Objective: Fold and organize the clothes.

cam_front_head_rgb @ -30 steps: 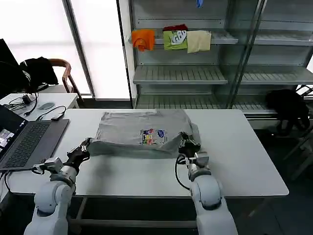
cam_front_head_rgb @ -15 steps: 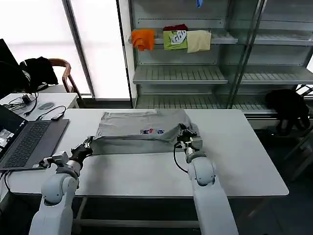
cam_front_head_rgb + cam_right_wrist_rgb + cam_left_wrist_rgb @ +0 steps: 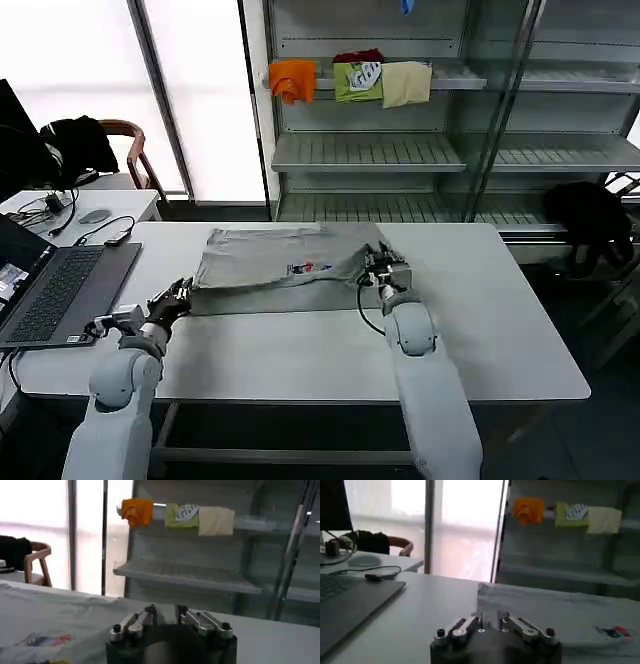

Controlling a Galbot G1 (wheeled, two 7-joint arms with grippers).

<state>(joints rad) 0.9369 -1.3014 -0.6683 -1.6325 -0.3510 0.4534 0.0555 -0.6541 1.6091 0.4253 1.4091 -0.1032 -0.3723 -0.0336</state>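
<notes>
— Since you start at the near edge, how many grippers are there?

— Two; the left gripper [image 3: 181, 292] sits at the near left corner of the grey shirt [image 3: 280, 262], and the right gripper [image 3: 385, 267] at its near right corner; each pinches a fold of the cloth, fingers closed on it.

— And how many shirts?

— One that I can count; it lies folded on the white table [image 3: 480, 330], its small coloured print [image 3: 309, 268] near the front fold; whether another lies under it I cannot tell.

— What sits to the side?

— One open laptop [image 3: 55, 290] on the table's left; one cable [image 3: 105, 230] beyond it.

— And farther back?

— Four folded garments on the upper shelf [image 3: 480, 80]; one orange garment [image 3: 292, 78], one dark red garment, one green garment [image 3: 358, 80], one beige garment [image 3: 407, 83]; one black garment [image 3: 590, 215] lies on the right, another dark garment [image 3: 75, 142] on the chair [image 3: 130, 140] at left.
</notes>
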